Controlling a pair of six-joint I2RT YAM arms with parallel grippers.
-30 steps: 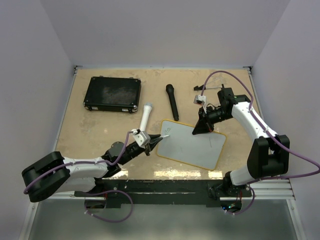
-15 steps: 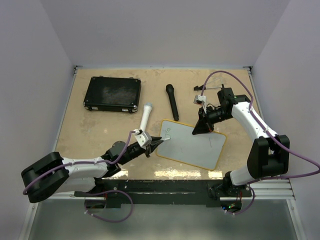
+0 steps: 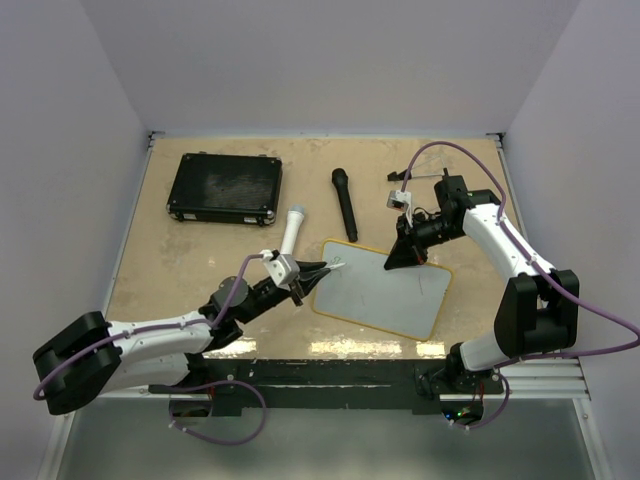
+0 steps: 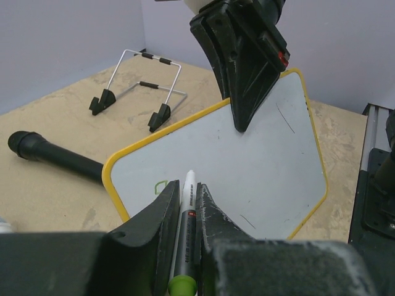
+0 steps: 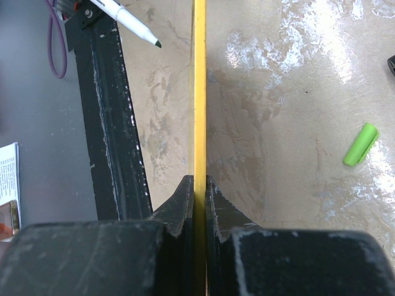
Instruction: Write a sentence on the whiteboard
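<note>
Your left pincer [image 4: 185, 190] is clamped narrow on a slim white marker with a green tail end [image 4: 187, 213]. Its fingers sit tight on either side of the barrel, and the writing tip pokes out just past them. That tip hangs over the nearest corner of the small white rectangular whiteboard with a thin yellow rim [image 4: 247, 166], which is held up above the pale wooden bench [image 3: 180, 260]. Just to the left of the tip is a small green marker stroke [image 4: 160, 185]. You cannot tell from these views whether the tip touches the surface.

Straight ahead of that pincer, across the board, your right pincer [image 3: 392, 263] comes down on the far edge. It is closed on the yellow rim, one finger on each side of it.

Ahead and to the left of the left pincer, a black handheld microphone [image 4: 49, 154] lies on the bench near the board's corner. Farther that way stands a thin wire stand with black feet [image 4: 139, 86]. From above, a white microphone [image 3: 292, 230] lies near the left pincer's wrist, and a black rectangular case [image 3: 224, 187] sits well apart beyond it. To the right of the right pincer's fingers, a light green cap [image 5: 360, 144] lies on the bench, apart from the rim.
</note>
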